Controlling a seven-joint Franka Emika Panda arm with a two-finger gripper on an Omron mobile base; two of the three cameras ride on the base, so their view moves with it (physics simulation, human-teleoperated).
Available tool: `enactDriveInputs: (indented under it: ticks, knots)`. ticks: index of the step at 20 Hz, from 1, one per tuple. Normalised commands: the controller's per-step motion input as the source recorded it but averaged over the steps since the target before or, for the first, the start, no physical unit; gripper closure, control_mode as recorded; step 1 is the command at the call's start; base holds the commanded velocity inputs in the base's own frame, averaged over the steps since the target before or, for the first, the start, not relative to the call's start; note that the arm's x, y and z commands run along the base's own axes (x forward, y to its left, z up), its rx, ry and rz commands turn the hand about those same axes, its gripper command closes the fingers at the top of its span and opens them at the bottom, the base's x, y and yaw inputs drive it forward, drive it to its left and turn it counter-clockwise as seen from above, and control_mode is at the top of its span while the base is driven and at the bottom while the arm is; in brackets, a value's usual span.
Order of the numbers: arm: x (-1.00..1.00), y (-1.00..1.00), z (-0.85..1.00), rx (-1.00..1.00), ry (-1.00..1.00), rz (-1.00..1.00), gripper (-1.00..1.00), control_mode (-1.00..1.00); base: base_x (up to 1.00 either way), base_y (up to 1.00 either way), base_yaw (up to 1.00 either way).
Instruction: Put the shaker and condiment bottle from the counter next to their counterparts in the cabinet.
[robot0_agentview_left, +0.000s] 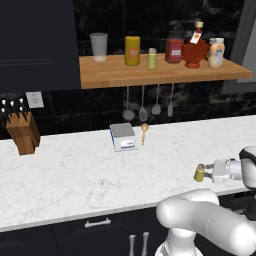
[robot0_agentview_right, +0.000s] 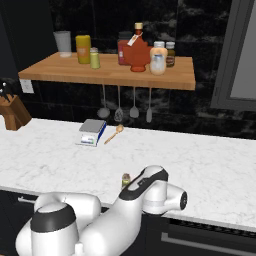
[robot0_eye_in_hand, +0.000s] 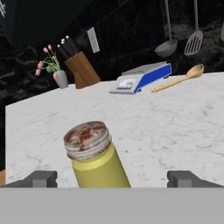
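Here, in the left base view, the shaker (robot0_agentview_left: 199, 173) stands upright on the white marble counter (robot0_agentview_left: 75, 170) near its front edge, right in front of the gripper (robot0_agentview_left: 209, 172), whose pale body reaches in level from the right; the fingers themselves are too small to read from this side. Up on the cabinet (robot0_agentview_left: 150, 75), the condiment bottle (robot0_agentview_left: 195, 50) stands near the right end, between a red jar (robot0_agentview_left: 174, 50) and a pale jar (robot0_agentview_left: 216, 53), with a lime shaker (robot0_agentview_left: 152, 59), a yellow canister (robot0_agentview_left: 132, 50) and a grey cup (robot0_agentview_left: 99, 46) further left. A scale (robot0_agentview_left: 123, 136) and a wooden spoon (robot0_agentview_left: 144, 132) lie on the counter toward the back wall, and a knife block (robot0_agentview_left: 23, 132) stands at the far left. In the right base view, the shaker's cap (robot0_agentview_right: 126, 179) and part of its body show beside the arm's dark-banded wrist, which covers the gripper; the condiment bottle (robot0_agentview_right: 136, 52) stands on the cabinet (robot0_agentview_right: 110, 75) above. In the hand view, the shaker (robot0_eye_in_hand: 97, 159) stands close and large, midway between the two dark fingertips (robot0_eye_in_hand: 41, 178), which sit well apart at either side with clear marble showing between each tip and the shaker, so the gripper (robot0_eye_in_hand: 116, 179) is spread wide and grips nothing. Beyond it lie the scale (robot0_eye_in_hand: 141, 78) and spoon (robot0_eye_in_hand: 179, 78), with the knife block (robot0_eye_in_hand: 81, 70) and a small vase of pink flowers (robot0_eye_in_hand: 59, 76) further back.
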Motion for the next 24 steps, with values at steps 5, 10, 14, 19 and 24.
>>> enactDriveInputs:
  ticks: [5,10,14,19,24]
  knots:
    - [0.01,0.00,-0.12,0.00,0.00,0.00,-1.00,-1.00,0.00,0.00,0.00]
    - [0.10,0.03,0.00,0.00,0.00,0.00,-1.00,-1.00,0.00,0.00,0.00]
    - [0.15,0.09,0.00,0.00,0.00,0.00,-1.00,-1.00,0.00,0.00,0.00]
    - [0.15,0.14,0.00,0.00,0.00,0.00,-1.00,-1.00,0.00,0.00,0.00]
    - [0.15,0.21,-0.03,0.00,0.01,0.00,-1.00,-1.00,0.00,0.00,0.00]
